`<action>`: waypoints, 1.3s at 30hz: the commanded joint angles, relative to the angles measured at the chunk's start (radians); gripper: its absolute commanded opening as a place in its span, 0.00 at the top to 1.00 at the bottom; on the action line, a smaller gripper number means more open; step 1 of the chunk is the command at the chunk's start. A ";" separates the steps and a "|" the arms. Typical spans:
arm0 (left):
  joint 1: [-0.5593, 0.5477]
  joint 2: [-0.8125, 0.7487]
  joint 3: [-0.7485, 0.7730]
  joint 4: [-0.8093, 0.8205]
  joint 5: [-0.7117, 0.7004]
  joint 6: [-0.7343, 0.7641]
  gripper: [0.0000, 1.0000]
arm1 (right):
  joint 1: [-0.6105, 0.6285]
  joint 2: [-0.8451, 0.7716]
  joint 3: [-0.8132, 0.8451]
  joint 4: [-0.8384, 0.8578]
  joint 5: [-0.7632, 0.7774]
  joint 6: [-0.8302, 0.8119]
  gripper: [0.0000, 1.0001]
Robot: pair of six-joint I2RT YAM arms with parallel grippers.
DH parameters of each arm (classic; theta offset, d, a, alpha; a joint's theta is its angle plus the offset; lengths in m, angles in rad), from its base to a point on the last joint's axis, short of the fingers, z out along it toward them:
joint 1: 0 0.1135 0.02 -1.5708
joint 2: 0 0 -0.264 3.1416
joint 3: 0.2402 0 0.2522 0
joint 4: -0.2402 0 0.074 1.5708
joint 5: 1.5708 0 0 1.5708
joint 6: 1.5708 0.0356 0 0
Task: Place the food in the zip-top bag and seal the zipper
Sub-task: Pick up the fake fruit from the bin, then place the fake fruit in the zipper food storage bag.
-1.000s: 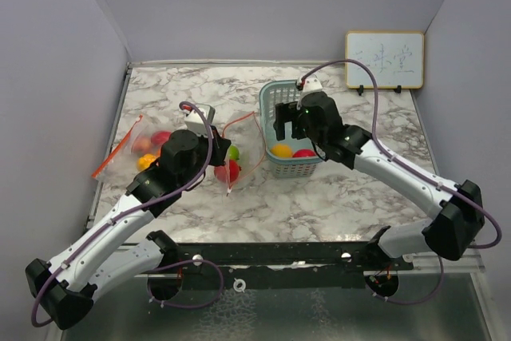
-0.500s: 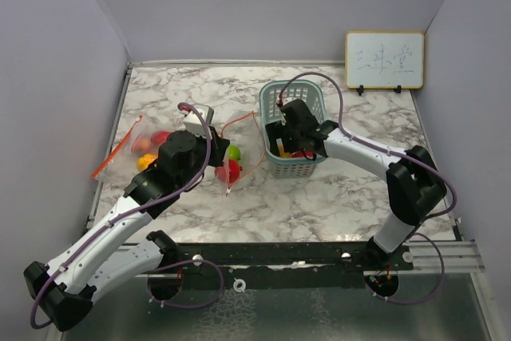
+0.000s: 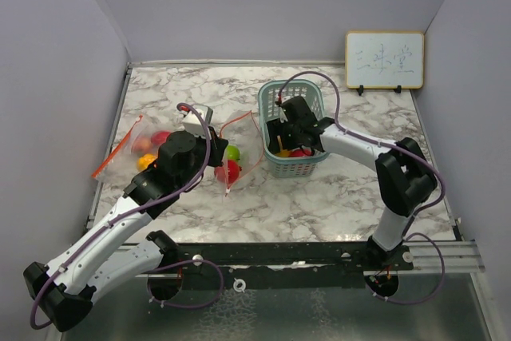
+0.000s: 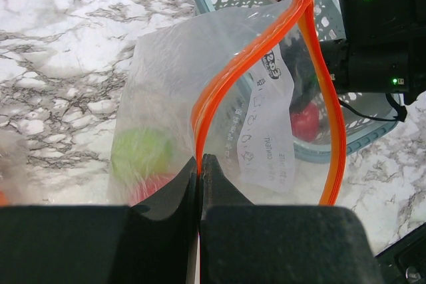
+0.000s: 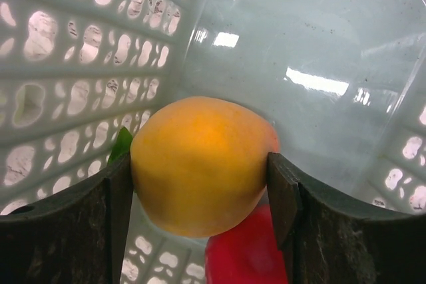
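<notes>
My right fingers (image 5: 283, 194) just grabbed the orange fruit (image 5: 200, 164), next stop the eight-o'clock bag (image 4: 173, 84) my left fingers (image 4: 212, 187) pinch.

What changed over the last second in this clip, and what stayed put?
The right gripper dropped from above the basket down into it and closed its jaws onto the orange fruit, a pad on either side. The left gripper stayed pinched on the orange zipper edge of the bag. The bag, the basket and the red fruit beside the orange one kept their places.
</notes>
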 commanded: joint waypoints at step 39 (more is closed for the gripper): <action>0.002 0.020 0.012 -0.002 -0.003 -0.008 1.00 | 0.102 -0.523 -0.145 0.364 -0.322 -0.022 0.00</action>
